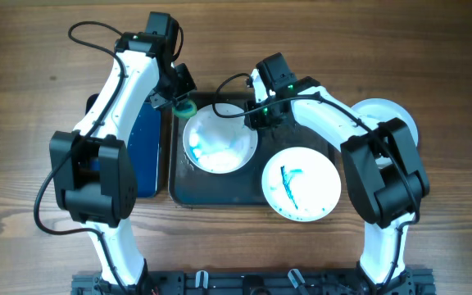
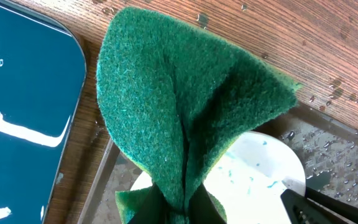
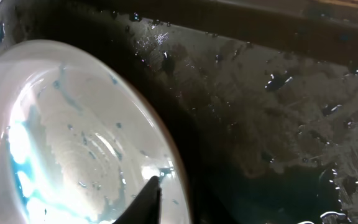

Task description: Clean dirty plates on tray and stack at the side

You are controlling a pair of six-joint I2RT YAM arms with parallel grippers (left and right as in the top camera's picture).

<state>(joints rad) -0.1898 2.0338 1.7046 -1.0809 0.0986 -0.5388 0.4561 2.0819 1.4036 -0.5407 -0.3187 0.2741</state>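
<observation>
The dark grey tray (image 1: 188, 187) holds two dirty plates. One plate (image 1: 218, 141), smeared teal, is tilted at the tray's left; my right gripper (image 1: 257, 116) is closing on its far right rim. In the right wrist view one finger (image 3: 146, 200) lies on that wet plate (image 3: 73, 124). The second plate (image 1: 301, 184) has blue streaks and overhangs the tray's front right. A third white plate (image 1: 396, 111) lies on the table to the right, partly hidden by my right arm. My left gripper (image 1: 179, 100) is shut on a green sponge (image 2: 185, 106), just above the tilted plate's far left edge (image 2: 260, 168).
A glossy blue tray (image 1: 142, 152) lies left of the grey tray, partly under my left arm, and also shows in the left wrist view (image 2: 23, 93). Water drops cover the grey tray floor (image 3: 278, 112) and the wood near it.
</observation>
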